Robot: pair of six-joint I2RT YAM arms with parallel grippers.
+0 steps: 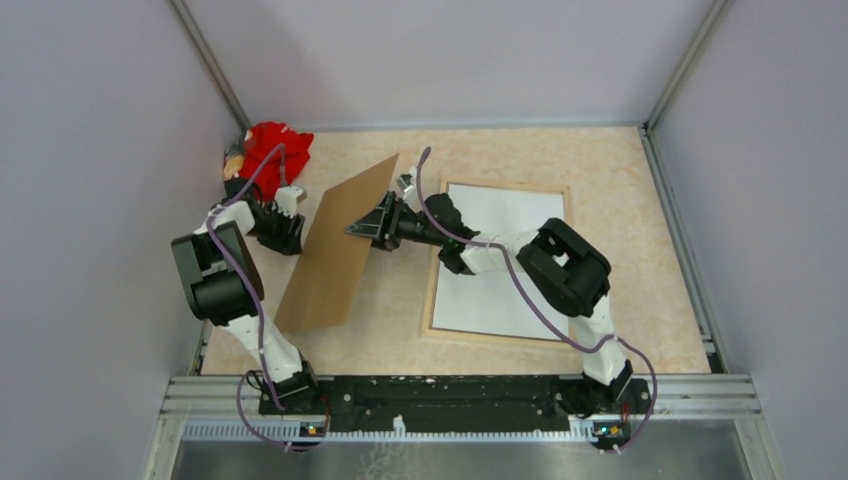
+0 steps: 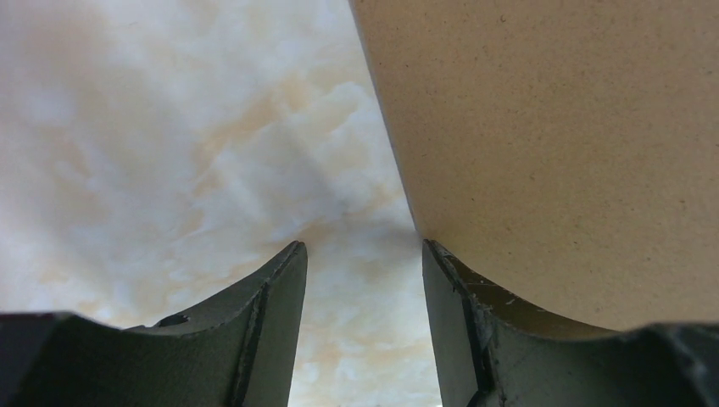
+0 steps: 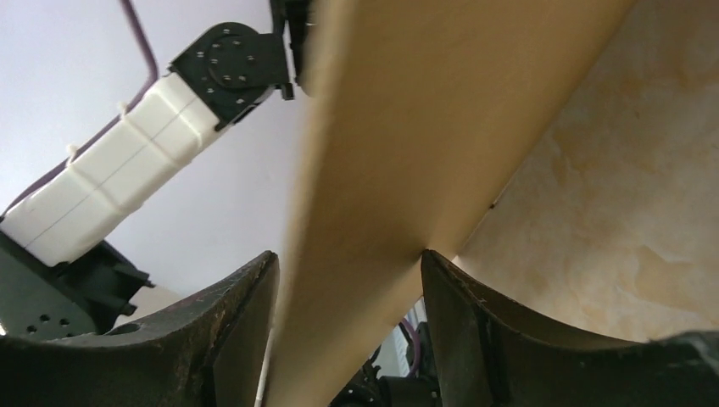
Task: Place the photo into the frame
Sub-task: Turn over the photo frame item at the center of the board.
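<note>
Broadly, the beige marbled table [image 1: 620,200] fills the floor of the grey-walled cell. On its right half lies the frame [image 1: 520,185], flat, with light wood showing along its edges. The photo [image 1: 480,300] sits inside the frame's border, turned so that only a plain white side shows. The right arm reaches across the upper part of it.

Left of the frame stands the brown backing board [image 1: 335,250]. It is tilted steeply on edge, its lower corner towards the arm bases and its upper corner towards the back wall. It stands apart from the frame.

The left gripper [image 1: 290,228] is on the board's left side. In its wrist view the jaws are spread [image 2: 365,246] with bare table between them, and the board [image 2: 576,153] lies over the right-hand finger, touching its tip. Nothing is clamped there.

The right gripper [image 1: 362,228] meets the board from the other side. Its wrist view shows the board [image 3: 407,127] running between the two fingers [image 3: 349,254], which stand apart. Whether they press on the board I cannot tell.

A red cloth bundle [image 1: 272,150] lies in the far left corner
</note>
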